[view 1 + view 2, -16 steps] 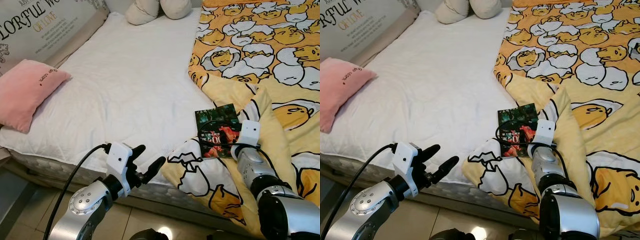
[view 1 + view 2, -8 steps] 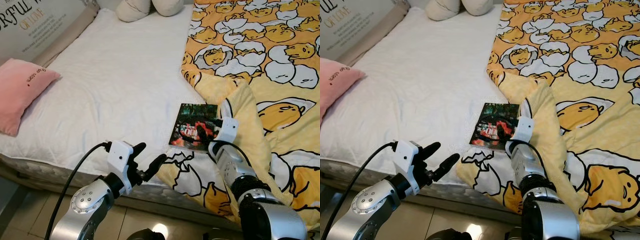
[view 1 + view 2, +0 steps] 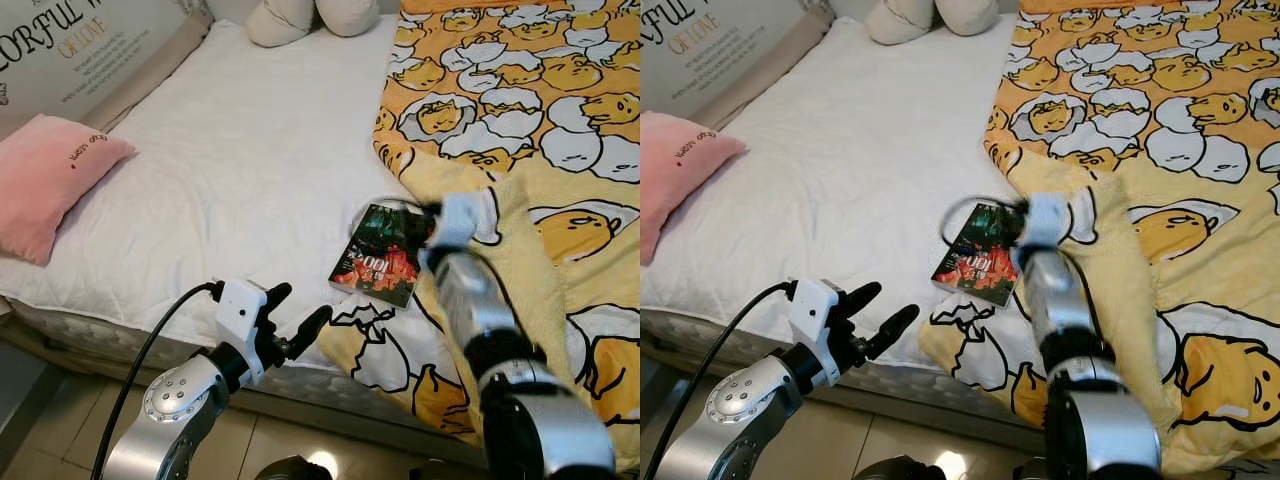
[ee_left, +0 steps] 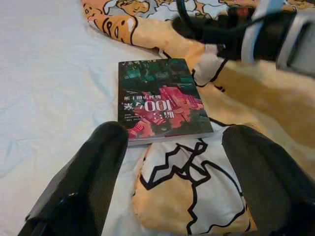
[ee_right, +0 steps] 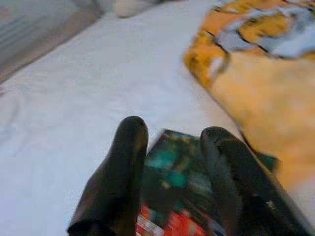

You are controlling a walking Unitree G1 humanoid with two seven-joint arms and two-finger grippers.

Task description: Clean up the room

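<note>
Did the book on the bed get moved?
Yes. The book slid off the yellow egg blanket toward the pink pillow, so most of it now lies on the white sheet.

head views overhead, wrists near book (image 4: 160, 101)

A wide bed with a white quilted sheet (image 3: 240, 170) carries everything here. A soft pink pillow (image 3: 50, 180) lies at its left edge, two cream cushions (image 3: 300, 18) sit at the far end, and a yellow blanket printed with cartoon egg characters (image 3: 520, 110) covers the right side, its near corner folded over. A dark paperback book with a red and green cover (image 3: 385, 255) lies flat on the sheet, just beside the blanket's edge and touching the fold
</note>
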